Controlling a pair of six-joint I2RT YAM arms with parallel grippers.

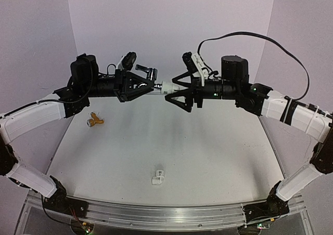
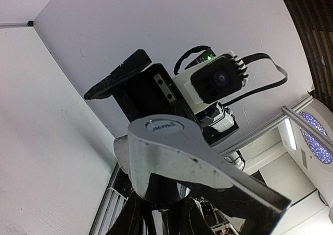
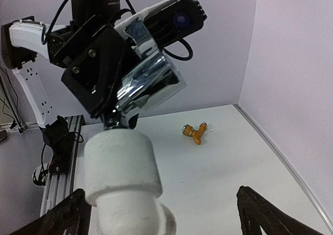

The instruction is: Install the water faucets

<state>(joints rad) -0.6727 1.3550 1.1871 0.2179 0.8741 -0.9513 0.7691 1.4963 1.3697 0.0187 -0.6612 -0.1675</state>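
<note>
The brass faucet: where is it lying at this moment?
In the top view, the brass faucet lies on the table at its far left, beneath the left arm, well apart from the white fitting.

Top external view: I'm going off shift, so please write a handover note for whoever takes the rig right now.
Left end effector: shut on the shiny silver metal faucet, held in mid-air.
Right end effector: around a short white plastic pipe fitting; the jaws are open, not gripping it.
The silver faucet's end meets the fitting's mouth; how far it is seated cannot be told.
The brass-gold winged-handle faucet lies on the white table at the left, untouched. A second white fitting lies near the front edge.
Left to do: finish the silver one, then install the brass one.
</note>
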